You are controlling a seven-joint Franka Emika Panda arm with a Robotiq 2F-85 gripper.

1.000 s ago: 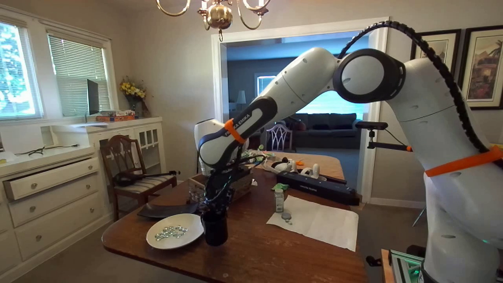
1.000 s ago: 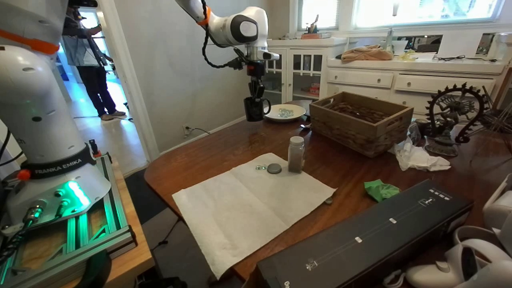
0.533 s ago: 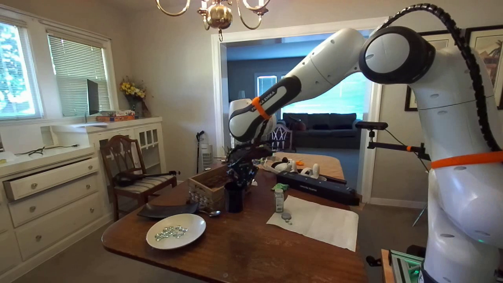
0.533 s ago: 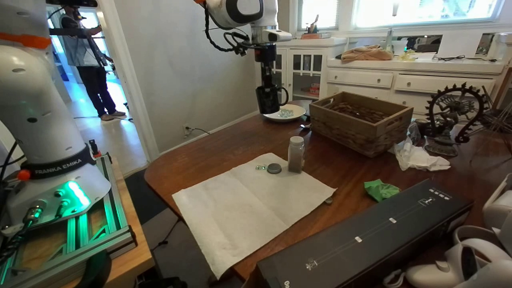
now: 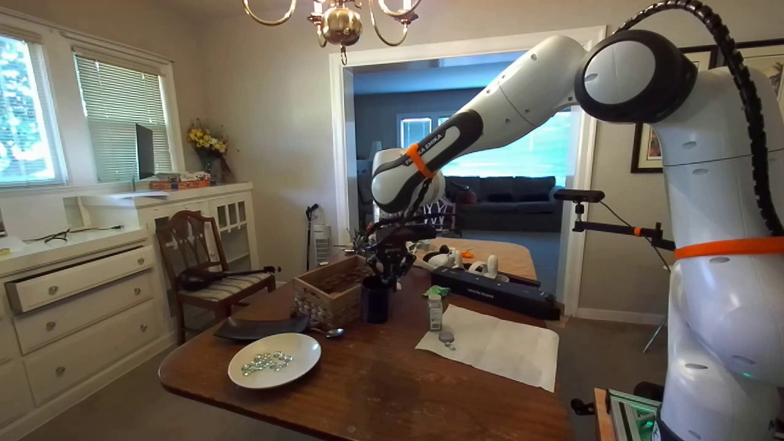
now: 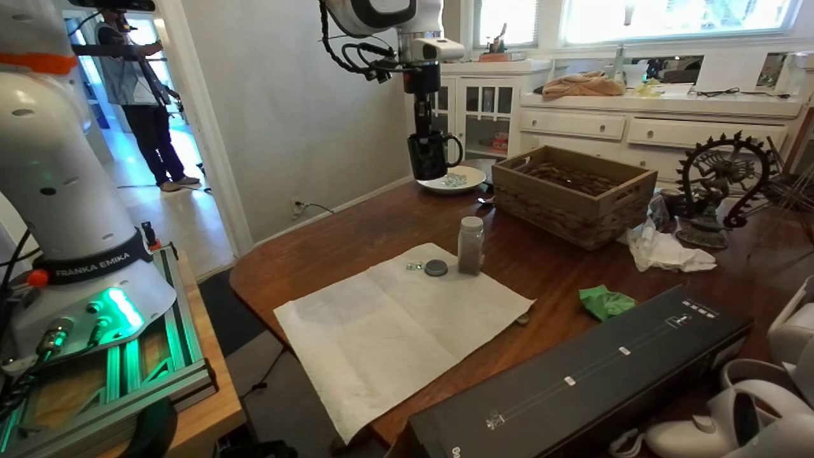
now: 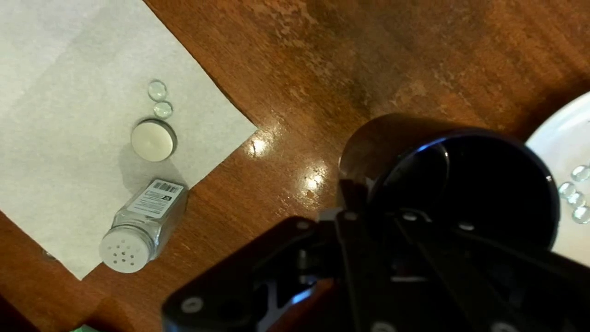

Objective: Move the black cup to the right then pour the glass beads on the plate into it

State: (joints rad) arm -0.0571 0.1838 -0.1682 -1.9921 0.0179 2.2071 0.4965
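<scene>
The black cup (image 5: 375,304) is held upright or nearly so above the wooden table, and it also shows in an exterior view (image 6: 428,159) with its handle to the side. My gripper (image 7: 368,203) is shut on the cup's wall at the rim, one finger inside and one outside. In the wrist view the cup (image 7: 387,138) shows its dark, open mouth. The white plate (image 5: 304,356) lies on the table apart from the cup. The clear glass beads (image 5: 266,362) lie on the plate. Part of the plate (image 7: 557,138) shows at the wrist view's edge.
A wooden basket (image 6: 572,213) stands close to the cup in an exterior view. A clear bottle (image 6: 470,248) and a lid (image 6: 436,268) are on or by the white paper (image 6: 381,331). A spoon (image 5: 334,332), a dark tray (image 5: 260,327) and a long black box (image 6: 585,381) lie around.
My gripper has carried the cup up and to the right in both exterior views, away from the plate's side. The spoon now shows in the exterior view where the arm covered it.
</scene>
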